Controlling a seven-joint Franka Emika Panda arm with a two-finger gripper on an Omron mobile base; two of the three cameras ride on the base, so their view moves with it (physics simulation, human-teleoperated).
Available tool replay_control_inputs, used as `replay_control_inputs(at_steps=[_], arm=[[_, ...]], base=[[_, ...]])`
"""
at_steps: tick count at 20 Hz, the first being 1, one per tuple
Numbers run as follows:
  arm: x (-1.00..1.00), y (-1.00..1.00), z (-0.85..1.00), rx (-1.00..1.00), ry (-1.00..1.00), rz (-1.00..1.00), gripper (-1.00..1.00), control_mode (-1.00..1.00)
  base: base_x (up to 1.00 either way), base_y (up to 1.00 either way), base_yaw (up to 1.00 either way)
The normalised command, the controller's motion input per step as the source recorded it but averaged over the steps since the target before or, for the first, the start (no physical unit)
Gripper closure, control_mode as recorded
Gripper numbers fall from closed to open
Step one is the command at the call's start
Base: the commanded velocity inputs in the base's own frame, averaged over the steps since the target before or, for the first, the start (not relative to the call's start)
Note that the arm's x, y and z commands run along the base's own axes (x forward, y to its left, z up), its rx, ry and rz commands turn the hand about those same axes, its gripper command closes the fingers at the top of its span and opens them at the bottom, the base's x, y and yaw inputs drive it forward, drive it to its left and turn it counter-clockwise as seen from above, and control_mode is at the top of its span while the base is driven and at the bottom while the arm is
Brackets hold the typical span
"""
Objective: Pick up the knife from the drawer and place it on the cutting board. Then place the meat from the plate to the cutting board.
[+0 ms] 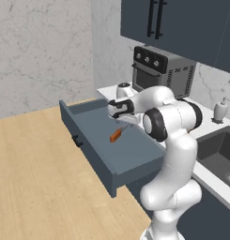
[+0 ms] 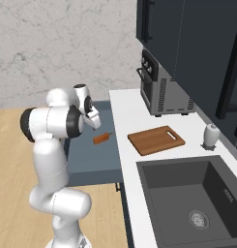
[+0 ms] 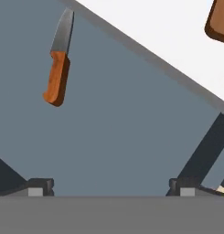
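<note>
The drawer [image 1: 130, 154] stands pulled out, wide and dark slate-blue, with a black bar handle on its front. The knife [image 1: 116, 135] lies flat on its floor, orange-red handle and short thin blade. My gripper [image 1: 127, 120] hangs open above the drawer floor, nothing between its fingers. In the hand view the knife [image 3: 58, 68] sits at the upper left, well off to one side of the gripper [image 3: 111, 187]. The reddish-brown cutting board [image 2: 156, 139] rests on the white counter [image 2: 139, 116] beside the drawer, bare. The meat and the plate are out of view.
A toaster oven [image 2: 161, 89] stands at the back of the counter under dark wall cabinets. A sink [image 2: 187, 203] is sunk into the counter near me, with a soap dispenser [image 2: 210, 134] beside it. The white rounded shape left of the oven is part of my own arm.
</note>
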Motion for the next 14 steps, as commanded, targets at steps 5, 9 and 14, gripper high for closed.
replay_control_inputs(at_steps=[5, 9, 14], arm=[[0.45, 0.19, -0.68, -0.03, 0.05, 0.00, -1.00, -1.00], [0.35, 0.02, -0.57, 0.00, 0.10, 0.00, -1.00, -1.00], [0.02, 0.00, -0.41, 0.00, 0.03, 0.00, -1.00, -1.00]], base=[[0.00, 0.00, 0.00], [0.00, 0.00, 0.00], [0.00, 0.00, 0.00]])
